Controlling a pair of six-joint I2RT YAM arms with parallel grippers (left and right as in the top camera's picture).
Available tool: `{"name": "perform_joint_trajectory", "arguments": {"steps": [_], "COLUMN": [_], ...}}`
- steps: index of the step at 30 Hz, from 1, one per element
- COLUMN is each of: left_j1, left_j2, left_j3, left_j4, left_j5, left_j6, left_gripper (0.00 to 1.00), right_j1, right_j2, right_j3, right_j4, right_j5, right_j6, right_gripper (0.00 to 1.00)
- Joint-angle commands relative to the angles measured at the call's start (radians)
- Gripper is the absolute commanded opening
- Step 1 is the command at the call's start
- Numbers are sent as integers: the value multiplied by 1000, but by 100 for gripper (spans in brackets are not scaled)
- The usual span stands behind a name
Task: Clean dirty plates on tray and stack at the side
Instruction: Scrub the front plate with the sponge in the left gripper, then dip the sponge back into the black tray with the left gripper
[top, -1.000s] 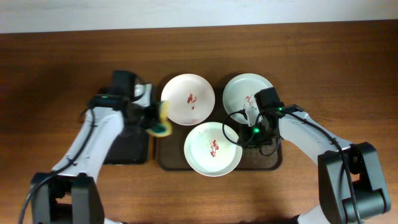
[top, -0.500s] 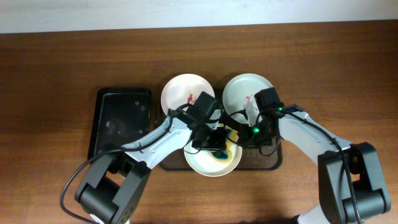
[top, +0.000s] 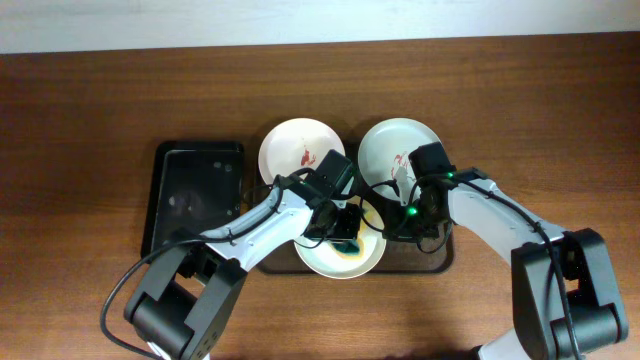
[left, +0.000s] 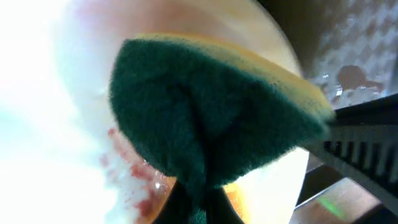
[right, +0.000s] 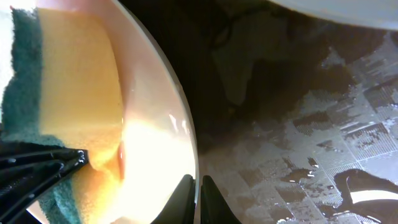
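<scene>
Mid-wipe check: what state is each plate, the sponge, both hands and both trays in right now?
front plate, red smears showing, under the sponge
back-left plate, red smear, unwiped
back-right plate, red smear, unwiped
sponge, pressed on front plate
left hand, shut on sponge
right hand, shut on front plate, at its rim
brown tray, carrying the plates
black tray, untouched

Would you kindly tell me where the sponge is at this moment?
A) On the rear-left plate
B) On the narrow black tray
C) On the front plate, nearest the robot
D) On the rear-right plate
C: the left gripper holds the sponge down on the front plate, and the left wrist view shows a red smear on the white surface just beside the sponge.
</scene>
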Motion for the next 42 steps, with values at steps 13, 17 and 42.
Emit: {"name": "perform_joint_trajectory", "arguments": {"steps": [13, 17, 42], "left_j1": [82, 82, 589], "left_j2": [-238, -246, -29], "left_j3": [63, 63, 51], "left_j4": [-171, -178, -195], "left_j5": [-172, -177, -332], "left_j6": [59, 59, 440], "left_gripper": [0, 0, 0], "right_j1": [7, 7, 7], "right_j2": [5, 5, 5], "right_j3": [13, 13, 9], "right_j4": [-17, -17, -24], "right_j5": [76, 76, 83], "right_j6": [8, 8, 8], "right_gripper": [10, 26, 24]}}
